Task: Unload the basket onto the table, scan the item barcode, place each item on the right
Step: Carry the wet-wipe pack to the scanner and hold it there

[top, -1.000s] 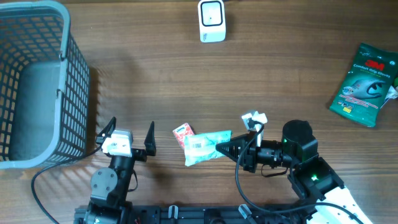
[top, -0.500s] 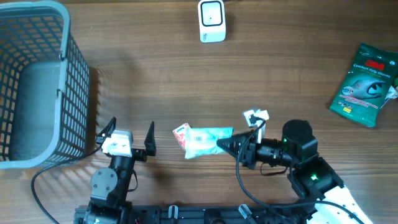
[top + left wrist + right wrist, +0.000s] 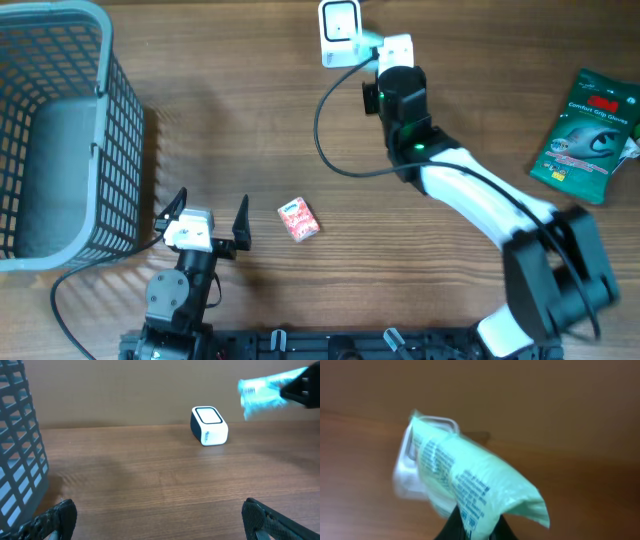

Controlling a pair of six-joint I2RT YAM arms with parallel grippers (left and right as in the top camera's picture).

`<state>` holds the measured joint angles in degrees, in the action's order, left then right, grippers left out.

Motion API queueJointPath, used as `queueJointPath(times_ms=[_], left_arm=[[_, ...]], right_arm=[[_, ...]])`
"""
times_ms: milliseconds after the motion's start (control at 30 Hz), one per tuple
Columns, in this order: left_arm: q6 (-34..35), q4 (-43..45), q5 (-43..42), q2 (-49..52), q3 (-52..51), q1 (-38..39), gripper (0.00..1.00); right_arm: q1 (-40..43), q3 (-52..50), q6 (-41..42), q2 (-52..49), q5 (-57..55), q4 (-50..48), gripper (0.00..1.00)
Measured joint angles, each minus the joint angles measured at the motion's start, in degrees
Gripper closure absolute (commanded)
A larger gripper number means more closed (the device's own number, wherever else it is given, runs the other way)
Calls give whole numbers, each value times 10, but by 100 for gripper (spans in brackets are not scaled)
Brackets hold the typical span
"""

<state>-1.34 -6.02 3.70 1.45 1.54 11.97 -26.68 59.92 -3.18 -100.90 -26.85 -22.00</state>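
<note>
Clamps pale green packet (image 3: 470,475) in right gripper (image 3: 470,529), aloft just beside white scanner (image 3: 340,32) at table's (image 3: 220,120) far edge. Holds left gripper (image 3: 212,203) wide open, empty, near grey basket (image 3: 120,130).

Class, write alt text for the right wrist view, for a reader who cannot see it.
A pale green packet, gripped at its lower end by the dark right pincer, is held in front of a white scanner on a wooden table. The view is blurred, so the print is unreadable.

Splayed left hand (image 3: 213,197), clenched right hand (image 3: 469,530)
</note>
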Motion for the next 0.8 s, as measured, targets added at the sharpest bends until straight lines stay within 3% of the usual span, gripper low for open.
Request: queueJointPath(times_ms=[100,167,467,633,800], left_arm=[[0,0,1,1,0,0,0],[0,0,1,1,0,0,0],[0,0,1,1,0,0,0],[0,0,0,1,0,0,0],[0,0,1,1,0,0,0]], right_arm=[[-5,4,-130,-64,-82,-131,95],[-8,12,-196,-95,-103,-168,95],[-15,151,-413,-210,-113,-204,95],[-26,185,-622,-291,-85,-268,96],[-37,202,-753,-348,-79,-303,96]])
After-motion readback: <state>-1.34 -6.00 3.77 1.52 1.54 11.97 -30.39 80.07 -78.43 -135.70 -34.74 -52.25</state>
